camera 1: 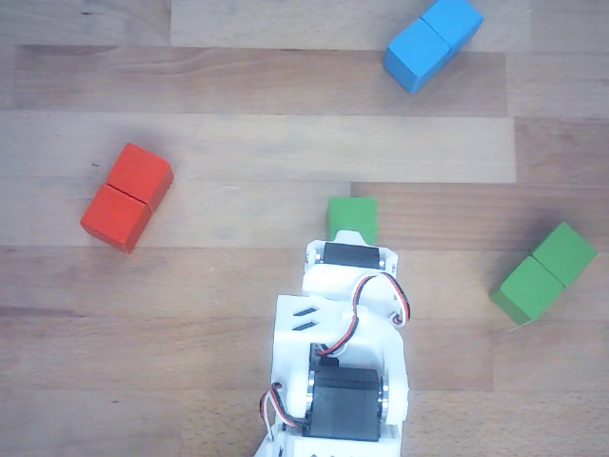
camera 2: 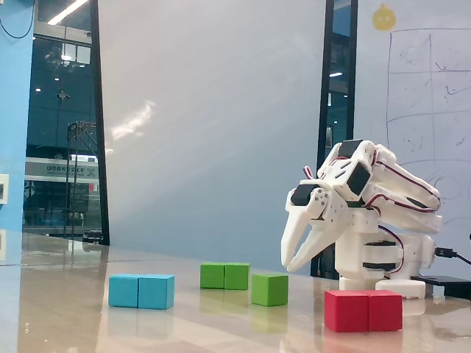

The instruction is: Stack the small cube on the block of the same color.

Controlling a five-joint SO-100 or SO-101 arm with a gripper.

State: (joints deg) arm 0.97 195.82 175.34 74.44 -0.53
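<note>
The small green cube (camera 1: 352,215) lies on the wooden table, just beyond the arm's wrist in the other view. It also shows in the fixed view (camera 2: 269,289). The green two-cube block (camera 1: 544,273) lies to its right, apart from it, and shows behind the cube in the fixed view (camera 2: 225,276). My gripper (camera 2: 290,267) points down, above the table and a little right of the cube. Its fingertips nearly meet and hold nothing. In the other view the wrist hides the fingers.
A red two-cube block (camera 1: 127,196) lies at the left and a blue two-cube block (camera 1: 433,42) at the far top right. In the fixed view the red block (camera 2: 363,309) sits in front of the arm's base (camera 2: 379,257).
</note>
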